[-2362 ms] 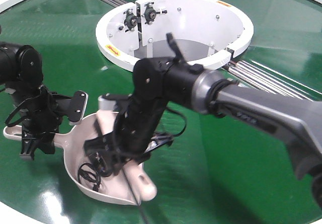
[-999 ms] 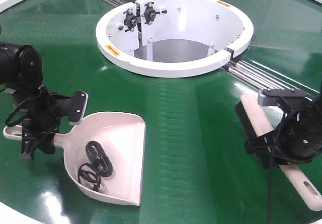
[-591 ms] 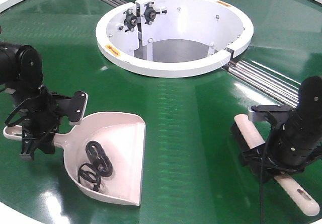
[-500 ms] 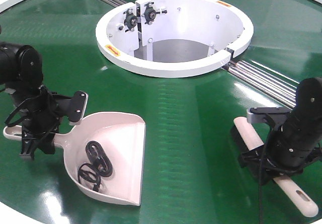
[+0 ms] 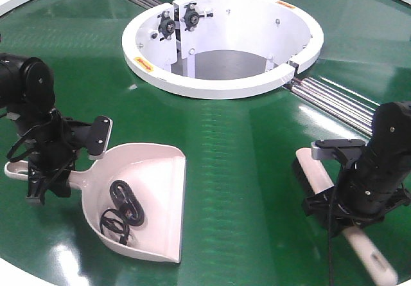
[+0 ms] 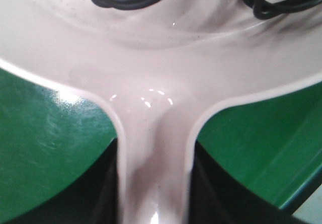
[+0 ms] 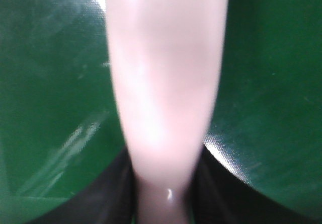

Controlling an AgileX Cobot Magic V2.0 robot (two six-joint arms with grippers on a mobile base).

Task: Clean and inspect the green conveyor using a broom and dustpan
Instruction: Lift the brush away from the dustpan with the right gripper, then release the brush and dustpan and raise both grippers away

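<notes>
**Green conveyor** (image 5: 244, 151): glossy dark green belt filling the front view. White hub ring (image 5: 221, 88) at 12 o'clock. Steel rollers (image 5: 334, 103) run from the hub towards 3 o'clock.

**Dustpan** (image 5: 154, 170): beige scoop resting on the belt at 8 o'clock, flat lip facing 3 o'clock, handle pointing to 9 o'clock. It contains a black cable tangle (image 5: 122, 212) near its 6 o'clock side.

**Left gripper** (image 5: 46, 178): jaws clamped on the dustpan handle. The left wrist view shows the handle (image 6: 153, 173) pinched between dark fingers.

**Broom** (image 5: 316, 171): beige brush at 4 o'clock, dark bristles underneath, head towards 11 o'clock, handle tip towards 5 o'clock. Whether the bristles touch the belt cannot be told.

**Right gripper** (image 5: 348, 207): jaws partly open around the broom's handle (image 7: 166, 83) at mid-length.
</notes>
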